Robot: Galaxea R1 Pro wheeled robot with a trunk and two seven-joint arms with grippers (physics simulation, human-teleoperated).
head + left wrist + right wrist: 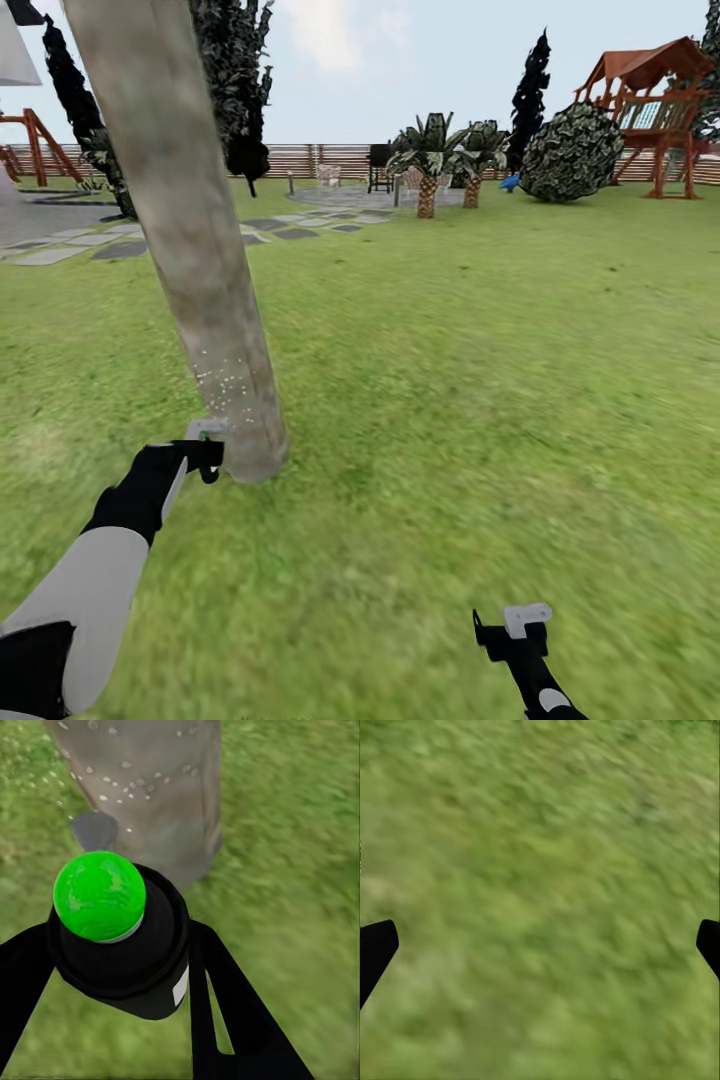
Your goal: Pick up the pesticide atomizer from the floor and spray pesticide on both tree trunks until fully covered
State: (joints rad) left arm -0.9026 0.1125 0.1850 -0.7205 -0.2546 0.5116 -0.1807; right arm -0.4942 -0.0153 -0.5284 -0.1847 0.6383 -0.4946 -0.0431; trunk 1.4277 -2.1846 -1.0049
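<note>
One tree trunk (190,230), mottled beige-grey and leaning, rises from the lawn just ahead on the left. White spray specks (225,385) dot its lower part, and the same trunk (150,787) fills the far end of the left wrist view. My left gripper (205,455) is at the trunk's base, shut on the pesticide atomizer (142,967), a small black bottle whose top here is bright green, pointed at the trunk. My right gripper (510,635) hangs open low on the right over bare grass, with nothing between its fingers (376,949). The other tree is out of view.
Green lawn stretches all around. Grey stepping stones (110,245) lie at the left. Far back are a round stone-paved floor (340,197), two short palms (428,165), a round bush (570,152), a red playset (655,110), dark conifers (235,80) and the slat fence (330,160).
</note>
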